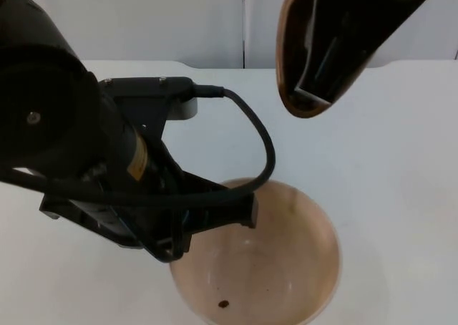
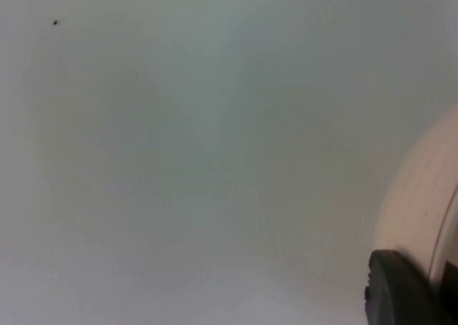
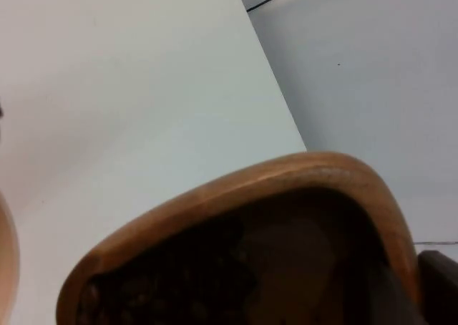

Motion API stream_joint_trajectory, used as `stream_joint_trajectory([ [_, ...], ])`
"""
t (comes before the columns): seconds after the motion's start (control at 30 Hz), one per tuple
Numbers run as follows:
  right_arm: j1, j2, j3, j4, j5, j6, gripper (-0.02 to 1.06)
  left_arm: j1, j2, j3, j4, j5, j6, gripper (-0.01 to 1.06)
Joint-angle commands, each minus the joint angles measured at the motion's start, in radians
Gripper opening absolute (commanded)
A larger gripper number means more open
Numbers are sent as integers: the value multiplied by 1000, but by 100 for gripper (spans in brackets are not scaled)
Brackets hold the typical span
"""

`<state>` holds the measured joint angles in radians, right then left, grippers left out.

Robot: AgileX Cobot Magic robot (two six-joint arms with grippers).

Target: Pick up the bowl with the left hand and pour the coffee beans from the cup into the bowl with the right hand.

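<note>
White table top [image 1: 401, 160], grey partition wall [image 1: 143, 17] behind it. Your left gripper [image 1: 240, 209] is clamped on the near-left rim of the pink bowl [image 1: 286, 268], one finger inside, one outside; you can see the bowl's wall [image 2: 418, 196] beside the black fingertip [image 2: 401, 289] in the left wrist view. One coffee bean [image 1: 223, 304] lies inside the bowl. Your right gripper [image 1: 315, 89] grips the wooden cup [image 1: 290, 60], raised above the table beyond the bowl and tipped on its side. Beans [image 3: 164, 289] sit inside the cup [image 3: 236, 189].
</note>
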<state>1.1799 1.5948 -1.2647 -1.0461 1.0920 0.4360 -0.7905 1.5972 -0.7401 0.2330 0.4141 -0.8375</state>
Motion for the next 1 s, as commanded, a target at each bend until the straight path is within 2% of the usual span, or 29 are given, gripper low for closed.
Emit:
stream_joint_trajectory([
  [0.0,6,-3,1,-25,1,-12,0,-7,-3,-4,-10,-9,-6,0],
  [0.5,40,53,1,-117,0,-34,0,-7,-3,-4,-10,-11,-6,0],
  [0.67,77,79,1,-208,45,-37,0,-7,-3,-4,-10,-11,-6,0],
  [0.97,101,79,1,-258,96,-37,0,-7,-3,-4,-10,-11,-6,0],
])
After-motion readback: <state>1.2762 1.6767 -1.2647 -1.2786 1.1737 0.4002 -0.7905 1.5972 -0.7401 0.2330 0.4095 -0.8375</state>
